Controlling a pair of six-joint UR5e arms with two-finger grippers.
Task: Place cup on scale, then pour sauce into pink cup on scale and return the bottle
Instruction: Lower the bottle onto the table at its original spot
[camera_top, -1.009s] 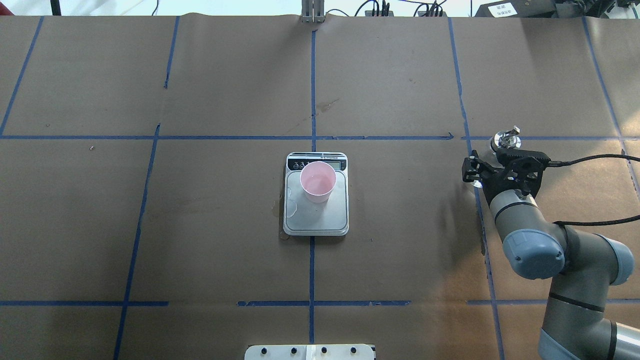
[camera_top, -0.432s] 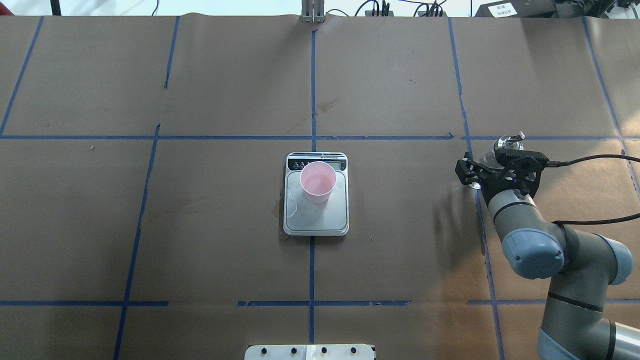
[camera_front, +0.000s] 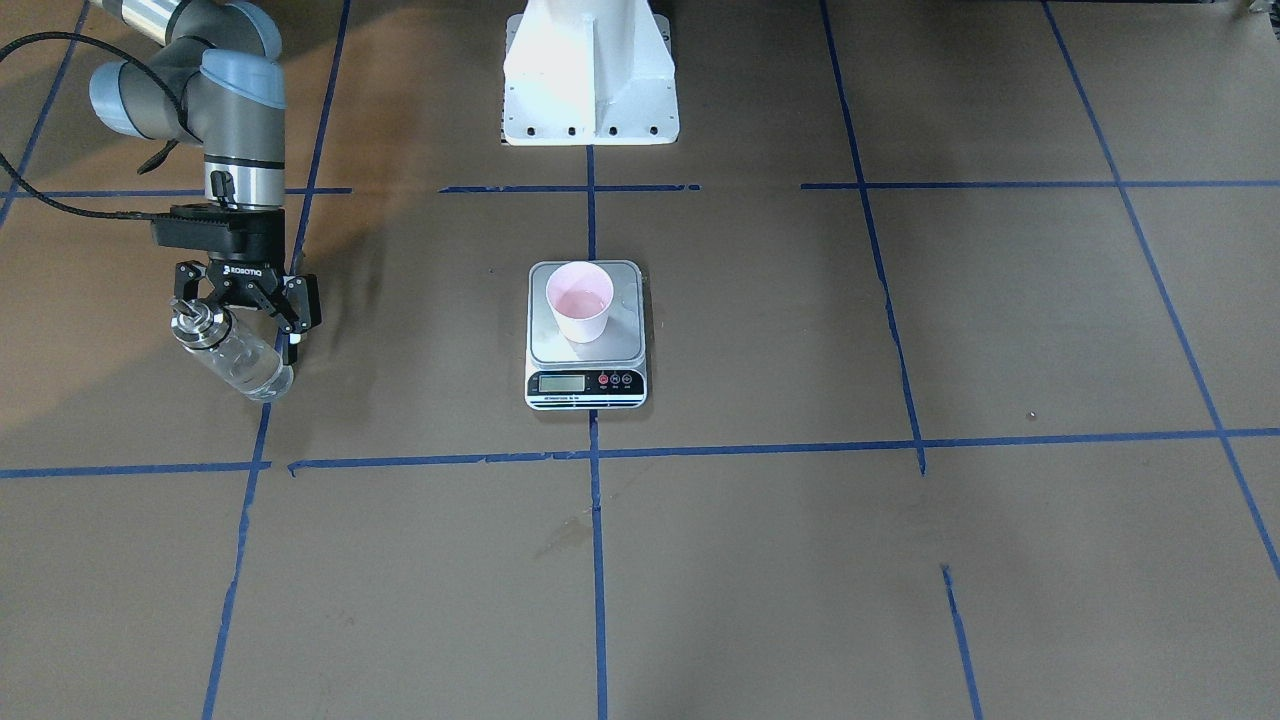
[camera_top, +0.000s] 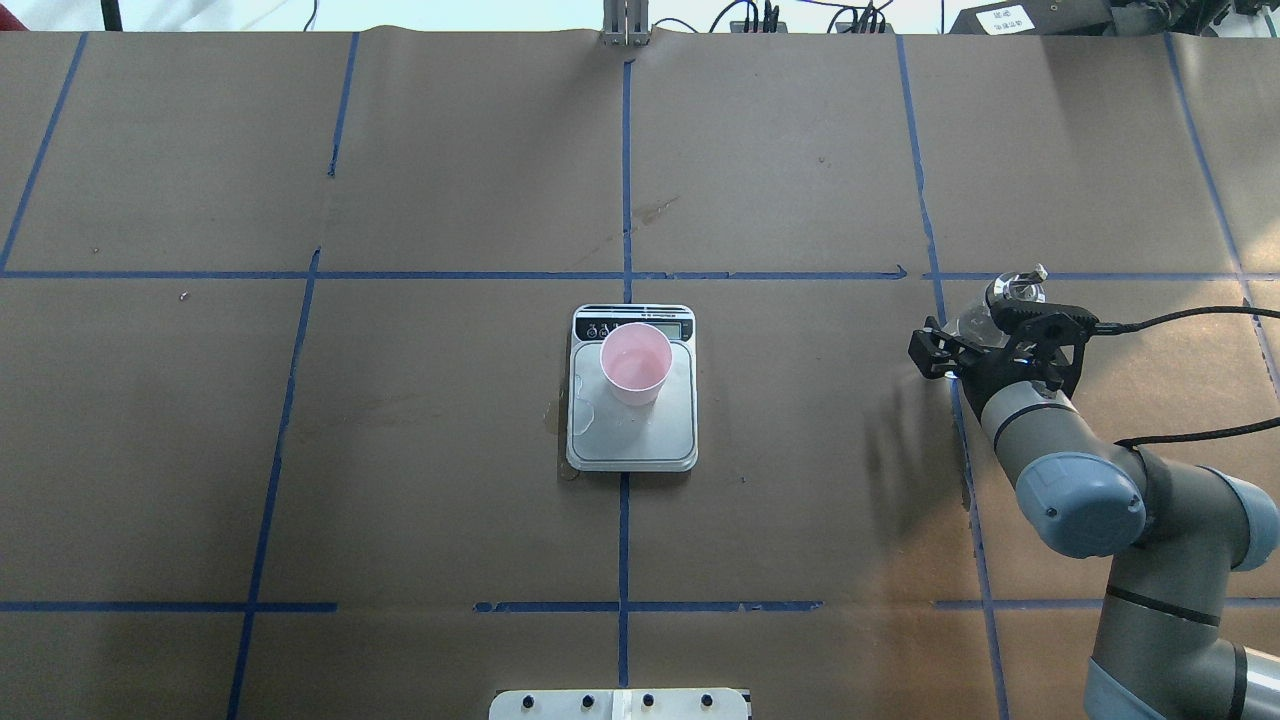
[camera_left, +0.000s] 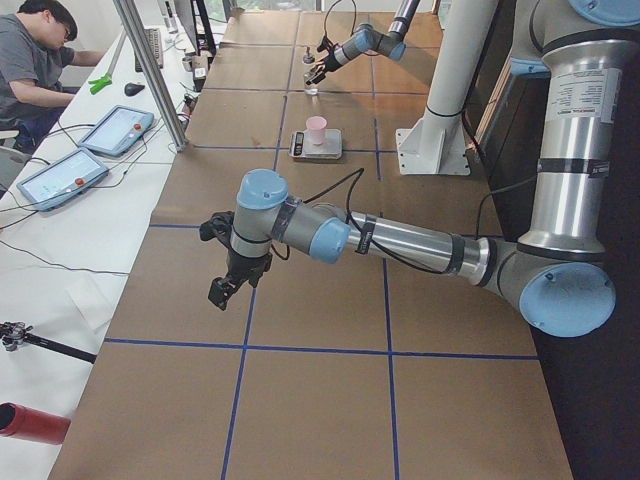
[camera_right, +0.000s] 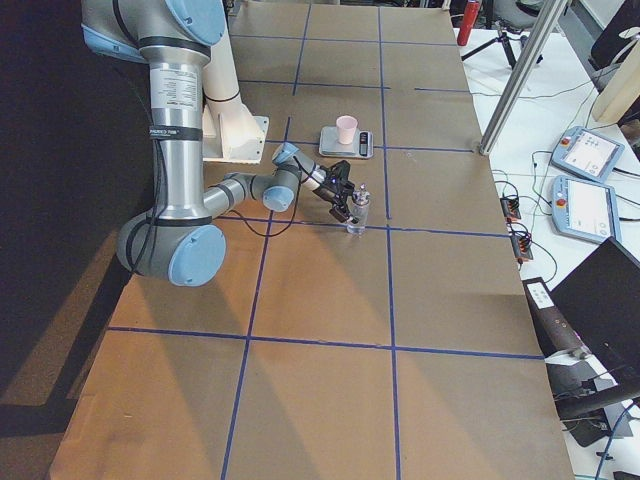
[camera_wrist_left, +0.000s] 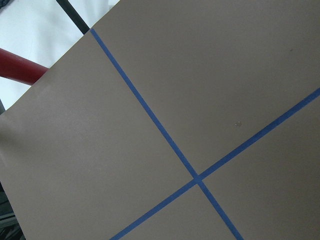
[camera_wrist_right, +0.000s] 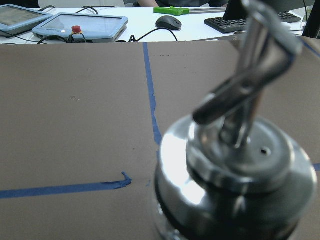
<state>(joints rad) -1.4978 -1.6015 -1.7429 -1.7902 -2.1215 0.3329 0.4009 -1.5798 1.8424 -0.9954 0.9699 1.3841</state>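
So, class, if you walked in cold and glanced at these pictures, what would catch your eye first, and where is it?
The pale pink cup stands out most, sitting on the steel-grey scale at the middle of the brown table. Next is the right gripper, open, far off to the robot's right, close by a small clear bottle with a shiny metal cap and spout.

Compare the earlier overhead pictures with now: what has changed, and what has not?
The right gripper spread its fingers wider, apparently letting go of the bottle, whose cap shifted slightly. Cup and scale stayed put.
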